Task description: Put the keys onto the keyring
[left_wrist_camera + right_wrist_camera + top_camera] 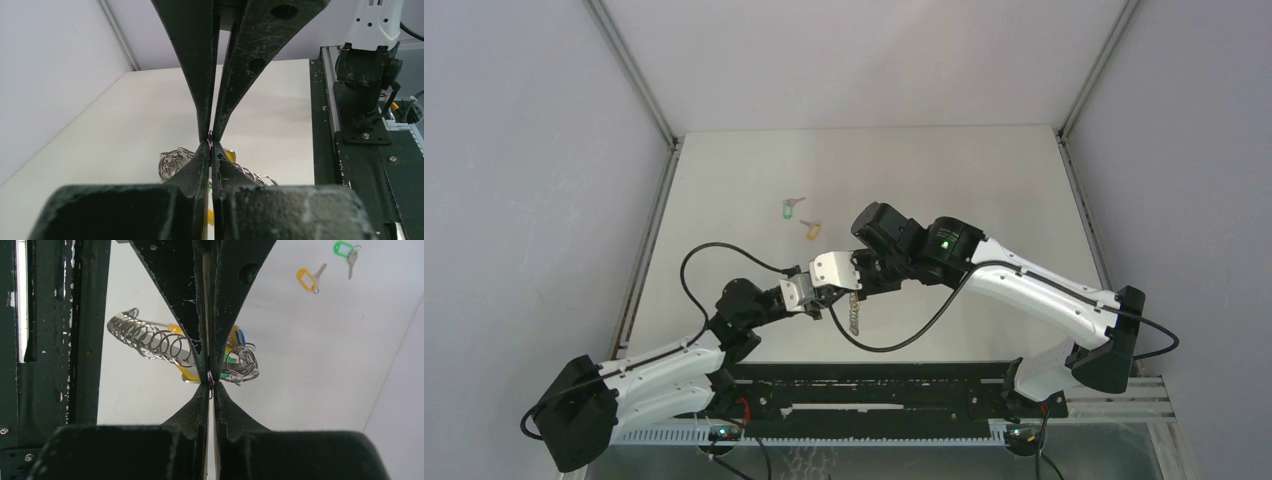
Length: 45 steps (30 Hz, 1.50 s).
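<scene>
**Jaws of both arms pinched tip to tip on the keyring**

Both pairs are all but closed. The left jaws and right jaws meet nose to nose above the middle of the bench [984, 180], each nipping what looks like the same thin wire ring of the keyring [150, 342]. The rest of it, a string of linked silver rings with yellow and blue tags, dangles beneath them.

Farther back, the green-tagged key [790, 210] and the orange-tagged key [812, 229] lie loose, near each other.

The keyring is probably light and limp, apt to swing, and its wire is likely springy and slick, so a grip at the ring's edge may slip. Each key lies flat, so the thicker plastic tag seems the better hold.
</scene>
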Motion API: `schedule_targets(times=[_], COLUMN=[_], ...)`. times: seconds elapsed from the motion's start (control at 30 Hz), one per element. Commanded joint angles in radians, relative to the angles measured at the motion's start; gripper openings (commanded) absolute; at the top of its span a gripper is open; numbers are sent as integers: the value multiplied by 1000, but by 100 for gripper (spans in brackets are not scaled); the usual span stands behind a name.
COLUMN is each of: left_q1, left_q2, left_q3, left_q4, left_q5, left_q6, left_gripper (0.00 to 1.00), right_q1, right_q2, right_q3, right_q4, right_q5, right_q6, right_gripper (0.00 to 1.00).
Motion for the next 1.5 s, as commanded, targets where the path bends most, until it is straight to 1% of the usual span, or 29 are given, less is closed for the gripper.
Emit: schedule_targets(times=[0.0, 0.1, 0.13, 0.17, 0.27, 0.4, 0.53, 0.6, 0.7, 0.83, 0.97, 1.23, 1.37, 1.47], left_q1=[-5, -4, -4, -4, -4, -3, -3, -3, -3, -3, -3, -3, -3, -3], left_q2=[1, 0, 0, 0, 0, 9, 22, 35, 60, 81, 75, 76, 74, 73], left_q3=[66, 48, 41, 32, 6, -11, -32, -42, -49, -49, -50, -45, -45, -42], left_q4=[40, 86, 102, 121, 183, 246, 342, 400, 466, 508, 511, 510, 509, 510], left_q5=[12, -3, -10, -17, -33, -57, -61, -58, -47, -29, -26, -25, -26, -22], left_q6=[8, -5, -8, -14, -37, -57, -90, -110, -137, -155, -151, -146, -143, -147], left_gripper=[1, 0, 0, 0, 0, 0, 0, 0, 0, 0, 0, 0, 0, 0], right_q1=[12, 4, -4, -13, -59, -133, -233, -291, -367, -417, -441, -441, -442, -442], right_q2=[-17, -23, -31, -42, -93, -202, -321, -382, -426, -415, -374, -320, -312, -302], right_q3=[33, 21, 13, 3, -36, -130, -272, -355, -452, -500, -500, -500, -501, -500], right_q4=[43, 46, 53, 59, 100, 208, 382, 497, 674, 806, 848, 894, 898, 904], right_q5=[-21, -15, -14, -17, -52, -201, -408, -492, -621, -718, -812, -873, -892, -902], right_q6=[-9, 3, 11, 22, 66, 118, 171, 226, 328, 443, 524, 594, 605, 618], right_gripper=[0, 0, 2, 4, 15, 28, 32, 32, 32, 32, 32, 31, 27, 21])
